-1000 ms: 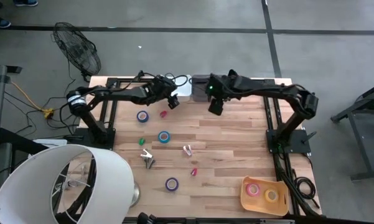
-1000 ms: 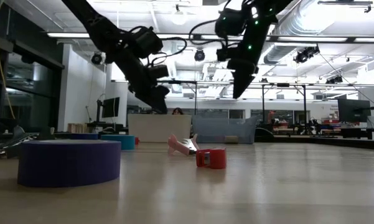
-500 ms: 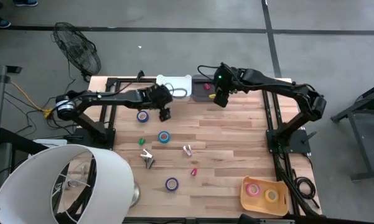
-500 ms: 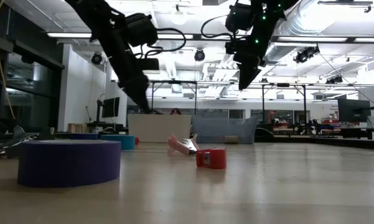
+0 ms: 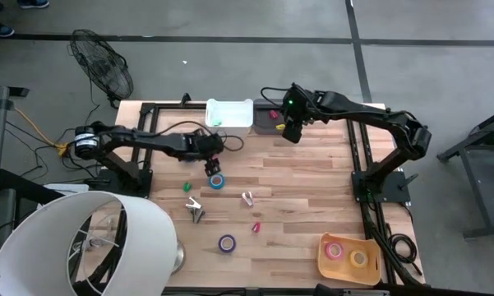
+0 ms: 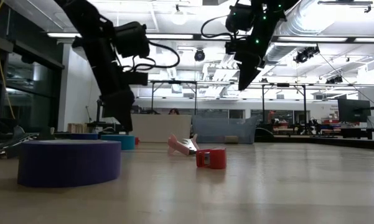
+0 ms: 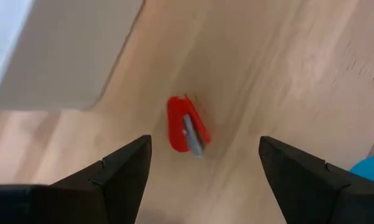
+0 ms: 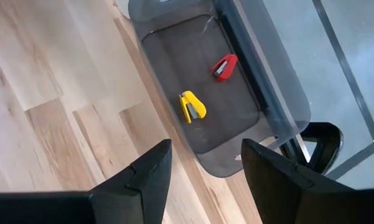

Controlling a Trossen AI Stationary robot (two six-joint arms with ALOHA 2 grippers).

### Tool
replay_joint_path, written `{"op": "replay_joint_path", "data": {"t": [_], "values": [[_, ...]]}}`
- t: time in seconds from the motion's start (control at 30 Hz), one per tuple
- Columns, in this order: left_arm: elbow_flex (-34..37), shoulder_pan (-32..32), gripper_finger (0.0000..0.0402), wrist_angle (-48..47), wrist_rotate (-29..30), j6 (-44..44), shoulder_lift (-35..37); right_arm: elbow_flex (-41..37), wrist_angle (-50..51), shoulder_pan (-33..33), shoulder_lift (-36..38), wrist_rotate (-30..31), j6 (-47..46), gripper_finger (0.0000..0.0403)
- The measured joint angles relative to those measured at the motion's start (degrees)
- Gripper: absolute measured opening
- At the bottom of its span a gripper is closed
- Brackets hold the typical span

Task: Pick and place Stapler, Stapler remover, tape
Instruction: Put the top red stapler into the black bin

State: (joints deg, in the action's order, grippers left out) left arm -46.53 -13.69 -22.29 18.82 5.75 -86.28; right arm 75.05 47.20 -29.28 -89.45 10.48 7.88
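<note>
A small red stapler (image 7: 187,124) lies flat on the wood, straight ahead between the fingers of my open left gripper (image 7: 202,146), which hangs above it without touching. In the high view that gripper (image 5: 214,164) sits just far of a blue tape roll (image 5: 217,181). My right gripper (image 5: 292,131) is open and empty above the grey tray (image 8: 236,124), which holds a red stapler (image 8: 224,65) and a yellow stapler (image 8: 191,106). A purple tape roll (image 5: 226,242), a silver staple remover (image 5: 196,208) and a pink one (image 5: 247,198) lie on the table.
A white tray (image 5: 230,113) with a green item stands at the far edge beside the grey tray. An orange tray (image 5: 349,255) at the near right corner holds two tape rolls. Another red stapler (image 5: 256,226) and a green piece (image 5: 186,187) lie mid-table.
My left gripper has swung from beside the white tray toward the near edge and come down, ending over the red stapler near the blue tape. My right gripper shifted a little toward the far edge, over the grey tray, then held still.
</note>
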Motion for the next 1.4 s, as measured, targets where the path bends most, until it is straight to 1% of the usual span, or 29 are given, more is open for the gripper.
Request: {"op": "replay_joint_path", "data": {"t": [0.1,0.2,0.33,0.4,0.5,0.63,0.9,1.03,1.2,1.4], "values": [[1.67,-0.13,0.0292,1.62,-0.06,2.50,0.00,0.00,0.00,0.00,0.00,-0.89,0.13,0.0185],[2.82,-0.17,0.0292,3.42,0.00,2.96,0.00,0.00,-0.02,0.00,0.00,-2.38,0.14,0.0185],[4.73,-0.15,0.0292,4.08,1.47,5.28,0.00,0.00,0.07,0.04,0.00,-2.55,0.14,0.0185],[6.02,-0.15,0.0292,5.86,1.93,6.51,0.00,0.00,0.15,0.04,-0.02,-2.56,0.15,0.0185],[8.89,-0.15,0.0291,9.73,1.78,8.28,-0.02,0.00,0.15,0.04,-0.02,-3.45,0.47,0.0185],[13.08,-0.15,0.0291,17.53,1.45,11.53,0.11,0.00,0.13,0.04,-0.02,-4.77,1.21,0.0185],[20.27,-0.15,0.0291,28.81,-0.12,15.82,0.22,0.00,-0.18,0.04,-0.02,-4.94,2.93,0.0185],[21.82,-0.14,0.0291,32.46,0.96,15.16,0.13,0.00,-1.44,0.04,-0.04,-5.09,3.15,0.0185],[21.87,-0.09,0.0291,33.14,2.60,11.38,0.07,0.00,-3.24,0.04,-0.04,-6.56,3.77,0.0185],[21.87,-0.09,0.0291,33.61,3.72,11.09,-0.35,0.00,-3.80,0.04,-0.04,-7.28,3.78,0.0185]]}}
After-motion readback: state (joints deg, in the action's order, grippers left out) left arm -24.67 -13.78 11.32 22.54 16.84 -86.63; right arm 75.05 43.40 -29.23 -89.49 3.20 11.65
